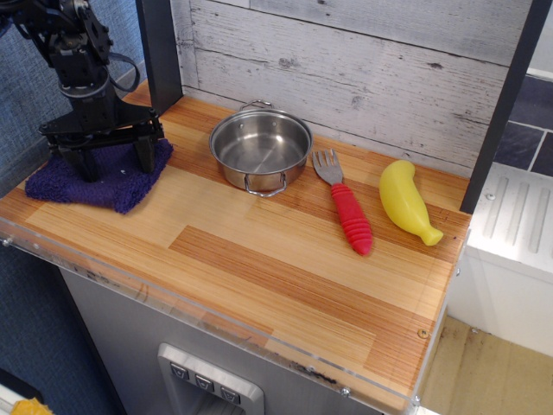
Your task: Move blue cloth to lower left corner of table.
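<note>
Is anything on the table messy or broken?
Nothing looks broken or spilled. The blue cloth lies a bit rumpled at the table's left end under the open gripper; pot, fork and banana sit tidily.

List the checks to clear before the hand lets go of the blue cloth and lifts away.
1. Blue cloth at the table's lower left corner: ok.
2. Cloth fully on the wood, not over the front edge: ok.
3. Hand spread wide, fingers down on the cloth: ok.
4. Fingertips free of the terry: cannot tell.
5. Steel pot apart from the cloth: ok.
6. Fork and banana clear of the arm: ok.
</note>
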